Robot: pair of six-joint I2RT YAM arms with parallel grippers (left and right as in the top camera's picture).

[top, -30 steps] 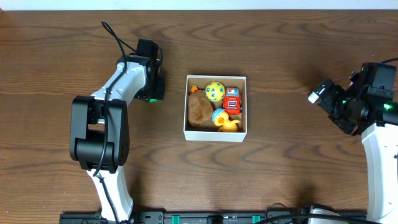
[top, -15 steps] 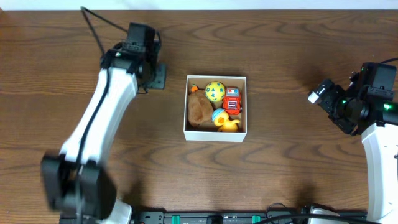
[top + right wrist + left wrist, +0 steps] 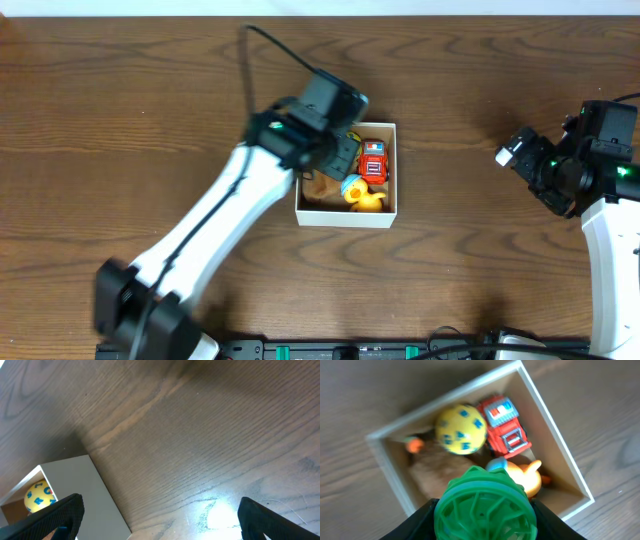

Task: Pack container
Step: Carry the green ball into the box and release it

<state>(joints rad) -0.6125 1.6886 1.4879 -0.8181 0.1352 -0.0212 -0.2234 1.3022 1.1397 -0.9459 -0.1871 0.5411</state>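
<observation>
The container is a square box with white walls and a tan inside, at the table's middle. In it lie a red toy truck, a yellow duck, a brown plush and a yellow ball. My left gripper hangs over the box's left half, shut on a green lattice ball. The container and truck show below it in the left wrist view. My right gripper is open and empty, far right of the box; its view shows the container's wall.
The wooden table surrounds the box. A black rail runs along the front edge.
My left arm swung from just left of the container to above it, carrying the green ball. The right arm has not moved.
</observation>
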